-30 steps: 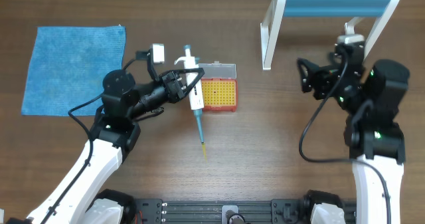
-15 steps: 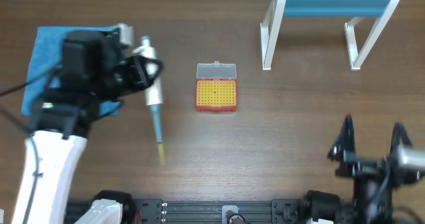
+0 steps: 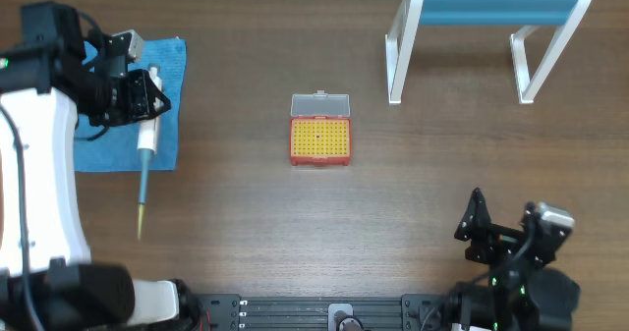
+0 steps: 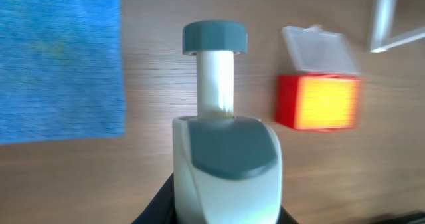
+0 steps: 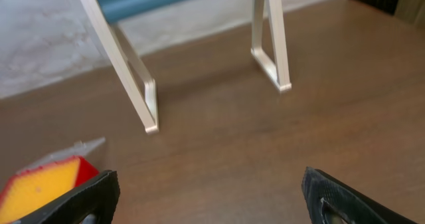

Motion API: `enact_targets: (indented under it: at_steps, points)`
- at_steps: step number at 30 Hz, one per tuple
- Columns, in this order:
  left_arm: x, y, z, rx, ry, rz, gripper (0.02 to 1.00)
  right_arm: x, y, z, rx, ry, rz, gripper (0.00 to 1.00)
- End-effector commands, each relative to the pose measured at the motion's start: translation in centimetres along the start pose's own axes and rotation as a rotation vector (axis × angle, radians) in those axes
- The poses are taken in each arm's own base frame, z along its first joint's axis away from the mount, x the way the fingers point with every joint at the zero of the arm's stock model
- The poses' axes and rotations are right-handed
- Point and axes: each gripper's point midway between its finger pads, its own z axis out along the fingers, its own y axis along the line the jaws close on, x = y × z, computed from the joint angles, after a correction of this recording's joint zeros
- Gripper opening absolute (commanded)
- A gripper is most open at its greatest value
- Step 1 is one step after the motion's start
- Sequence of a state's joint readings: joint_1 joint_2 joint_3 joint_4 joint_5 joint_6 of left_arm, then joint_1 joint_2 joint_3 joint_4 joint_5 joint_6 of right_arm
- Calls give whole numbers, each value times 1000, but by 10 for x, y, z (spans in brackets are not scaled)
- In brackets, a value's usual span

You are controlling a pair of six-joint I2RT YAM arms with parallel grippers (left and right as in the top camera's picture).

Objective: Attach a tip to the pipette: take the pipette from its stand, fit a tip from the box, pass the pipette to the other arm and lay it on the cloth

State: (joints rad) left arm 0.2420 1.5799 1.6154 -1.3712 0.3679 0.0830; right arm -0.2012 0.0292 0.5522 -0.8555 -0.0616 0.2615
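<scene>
Here the bench (image 3: 413, 203) carries everything, and the layout follows the task's order. The white and blue stand (image 3: 491, 2) is at the far right with no pipette on it, within the right arm's reach. The blue cloth (image 3: 172, 76) lies flat at the far left, where the left arm can set things down. The right gripper (image 3: 501, 238) is low on its own side near its base, well apart from all the task's things. Its fingers are spread wide with nothing between them, so its share of the work looks done. The red tip box (image 3: 320, 135), lid open, stands between the two arms where either could reach it.

The pipette (image 3: 147, 135) is in the left gripper (image 3: 133, 95), lengthwise along the cloth's right edge, with its yellow tip (image 3: 141, 218) pointing toward the arm bases. With the tip fitted and the pipette in the cloth-side arm, only the laying down seems left.

The fingers are closed narrowly on the pipette's upper body, one on each flank just below the head. The left wrist view looks up the body, so the grey plunger button (image 4: 214, 36) stands beyond the fingers. In that view the cloth lies off to one side and bare wood is under the head. From the top, though, the pipette's body appears lifted and over the cloth's right-hand part.
</scene>
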Motion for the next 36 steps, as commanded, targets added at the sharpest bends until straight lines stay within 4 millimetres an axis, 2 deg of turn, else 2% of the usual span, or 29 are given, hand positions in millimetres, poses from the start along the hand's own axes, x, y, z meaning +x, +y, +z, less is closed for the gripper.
enact_targets:
  at_steps: [1,4,7,10,12,15,20,24,28,31,36]
  points:
    - [-19,37,28,-100,86,109,27,-10,-4,9,21,-62,15,906]
    - [-31,55,44,-158,107,126,27,-23,-11,19,53,-146,-28,908]
    - [-53,65,60,-171,64,157,27,-29,-6,36,28,-229,-166,908]
    - [-70,74,68,-201,19,185,27,-34,5,52,-30,-348,-296,908]
    - [-78,86,71,-248,7,202,27,-30,5,61,-37,-402,-310,906]
    - [-87,103,80,-264,-11,194,27,-4,5,80,-75,-411,-315,908]
    - [-96,135,94,-281,-32,149,27,10,-2,85,-47,-343,-313,908]
    - [-103,148,114,-282,-35,165,27,34,-8,93,-41,-236,-306,908]
    - [-125,165,142,-300,-97,162,27,35,-8,93,-42,-233,-306,908]
    - [-134,169,155,-293,-126,159,27,35,-8,93,-41,-233,-306,908]
    - [-133,180,184,-282,-111,151,27,35,-8,93,-41,-233,-306,908]
